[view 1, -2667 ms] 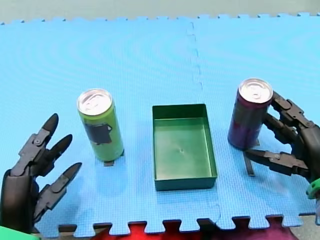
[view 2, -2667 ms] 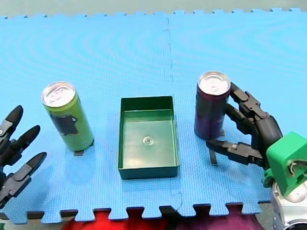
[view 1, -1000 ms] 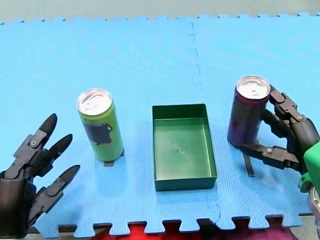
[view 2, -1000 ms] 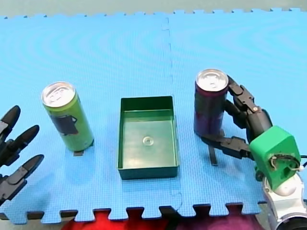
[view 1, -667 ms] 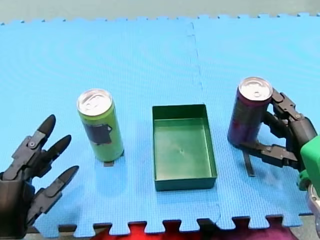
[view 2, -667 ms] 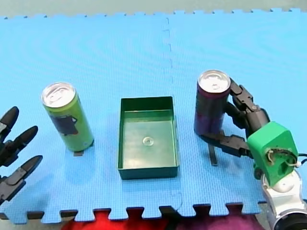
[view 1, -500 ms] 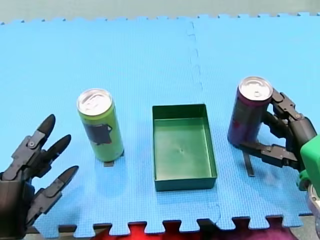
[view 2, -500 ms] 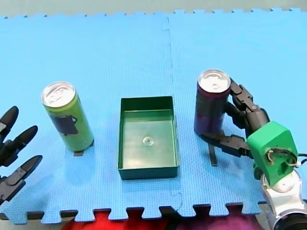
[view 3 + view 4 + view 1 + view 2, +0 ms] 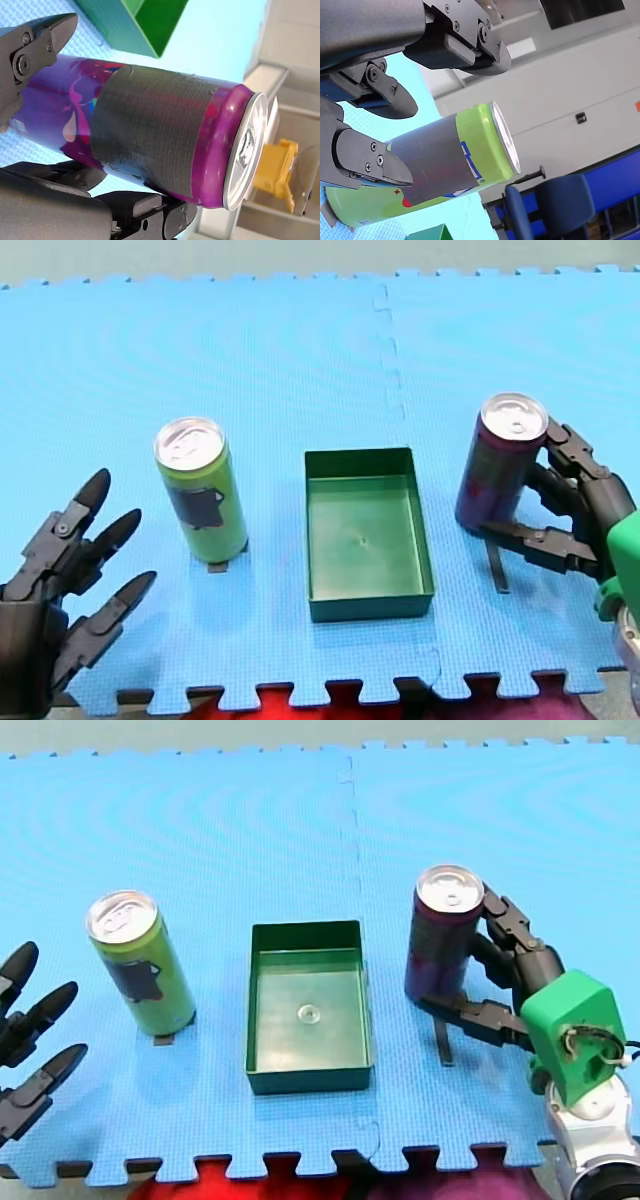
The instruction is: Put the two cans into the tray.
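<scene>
A blue foam mat (image 9: 250, 350) of interlocking tiles covers the desk, and a shallow rectangular green tray (image 9: 370, 606) of plastic sits at its middle, holding neither can. To the tray's right, apart from it, is a tall purple can (image 9: 497, 475) of aluminium with a silver top, tilted slightly so that its top leans toward the right hand (image 9: 580, 505). That hand grasps it: two black fingers (image 9: 565, 452) press its upper far side and the thumb crosses in front of its lower part. Whether the base touches the mat cannot be told. A short dark tape strip (image 9: 497, 568) lies on the mat just before it. In the first wrist view the purple can (image 9: 150, 135) wears a broad dark grey tape band and lies between the right hand's black fingers (image 9: 35, 45), with a corner of the green tray (image 9: 145, 22) beyond. To the tray's left, also apart from it, a tall green can (image 9: 205, 495) of aluminium, silver-topped with a dark patch on its side, stands upright on the mat. The left hand (image 9: 60, 580) is released and holds nothing, at the mat's near left corner, well apart from the green can. The second wrist view shows the green can (image 9: 435, 160) with a grey tape band, beyond black fingers (image 9: 455, 45) that do not touch it.
</scene>
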Action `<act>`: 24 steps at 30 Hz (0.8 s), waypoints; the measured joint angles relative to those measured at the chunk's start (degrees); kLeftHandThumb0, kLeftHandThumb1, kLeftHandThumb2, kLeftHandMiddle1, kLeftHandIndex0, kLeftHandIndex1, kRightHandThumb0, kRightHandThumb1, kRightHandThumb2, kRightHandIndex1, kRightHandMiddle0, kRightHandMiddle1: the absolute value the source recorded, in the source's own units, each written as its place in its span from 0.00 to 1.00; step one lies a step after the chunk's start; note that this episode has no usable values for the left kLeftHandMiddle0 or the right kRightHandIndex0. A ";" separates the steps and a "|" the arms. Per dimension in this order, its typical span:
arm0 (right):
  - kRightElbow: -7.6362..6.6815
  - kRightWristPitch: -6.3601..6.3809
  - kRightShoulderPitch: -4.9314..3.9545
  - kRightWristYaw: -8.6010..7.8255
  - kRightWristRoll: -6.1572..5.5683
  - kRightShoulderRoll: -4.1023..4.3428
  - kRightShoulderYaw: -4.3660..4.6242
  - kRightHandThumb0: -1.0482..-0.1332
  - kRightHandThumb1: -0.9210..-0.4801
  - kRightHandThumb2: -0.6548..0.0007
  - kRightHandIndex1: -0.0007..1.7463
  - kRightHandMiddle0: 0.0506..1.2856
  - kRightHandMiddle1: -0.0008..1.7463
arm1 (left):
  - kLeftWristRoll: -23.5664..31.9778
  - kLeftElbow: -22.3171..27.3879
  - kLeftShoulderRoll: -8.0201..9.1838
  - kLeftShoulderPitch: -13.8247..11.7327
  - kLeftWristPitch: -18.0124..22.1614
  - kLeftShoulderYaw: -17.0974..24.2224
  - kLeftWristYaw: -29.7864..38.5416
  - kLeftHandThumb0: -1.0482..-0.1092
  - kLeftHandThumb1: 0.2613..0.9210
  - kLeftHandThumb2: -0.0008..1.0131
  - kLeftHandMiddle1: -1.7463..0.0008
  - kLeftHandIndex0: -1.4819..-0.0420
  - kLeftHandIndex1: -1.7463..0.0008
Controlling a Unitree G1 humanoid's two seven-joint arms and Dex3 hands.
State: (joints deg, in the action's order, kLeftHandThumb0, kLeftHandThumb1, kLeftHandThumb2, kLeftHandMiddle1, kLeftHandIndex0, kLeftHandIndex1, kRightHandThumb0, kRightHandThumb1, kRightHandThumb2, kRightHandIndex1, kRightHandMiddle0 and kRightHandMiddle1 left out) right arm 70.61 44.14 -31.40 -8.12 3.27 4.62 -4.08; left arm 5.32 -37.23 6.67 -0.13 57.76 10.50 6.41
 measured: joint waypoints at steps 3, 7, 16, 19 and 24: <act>0.39 -0.58 -0.26 -0.25 -0.24 -0.01 -0.29 0.21 0.58 1.00 0.00 0.19 0.00 | 0.01 0.01 -0.01 -0.03 -0.01 0.03 -0.02 0.00 1.00 0.08 1.00 0.72 1.00; 0.84 -0.90 -0.62 -0.41 -0.57 -0.13 -0.82 0.21 0.59 1.00 0.00 0.18 0.00 | 0.01 0.02 -0.06 -0.04 -0.11 0.06 -0.12 0.00 1.00 0.08 1.00 0.72 1.00; 1.16 -4.16 -1.30 -5.26 -7.17 -2.29 -5.74 0.24 0.63 1.00 0.01 0.20 0.00 | -0.14 0.24 -0.12 -0.06 -0.38 0.07 -0.38 0.00 1.00 0.09 1.00 0.72 1.00; 1.15 -4.61 -1.46 -6.96 -8.42 -2.57 -6.81 0.26 0.64 1.00 0.01 0.20 0.01 | -0.25 0.29 -0.12 -0.09 -0.39 0.07 -0.39 0.00 1.00 0.09 1.00 0.72 1.00; 1.10 -4.69 -1.55 -8.76 -9.30 -2.75 -7.71 0.29 0.65 1.00 0.01 0.22 0.01 | -0.27 0.37 -0.12 -0.21 -0.39 0.07 -0.38 0.00 1.00 0.09 1.00 0.72 1.00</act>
State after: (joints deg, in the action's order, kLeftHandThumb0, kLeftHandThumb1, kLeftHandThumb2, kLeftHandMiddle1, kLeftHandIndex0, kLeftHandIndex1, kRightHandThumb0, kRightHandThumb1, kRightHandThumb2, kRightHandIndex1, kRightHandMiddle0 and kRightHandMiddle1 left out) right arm 71.71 39.45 -32.95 -16.87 -6.03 1.87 -11.79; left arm 5.06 -36.86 6.55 -0.35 57.37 10.57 6.03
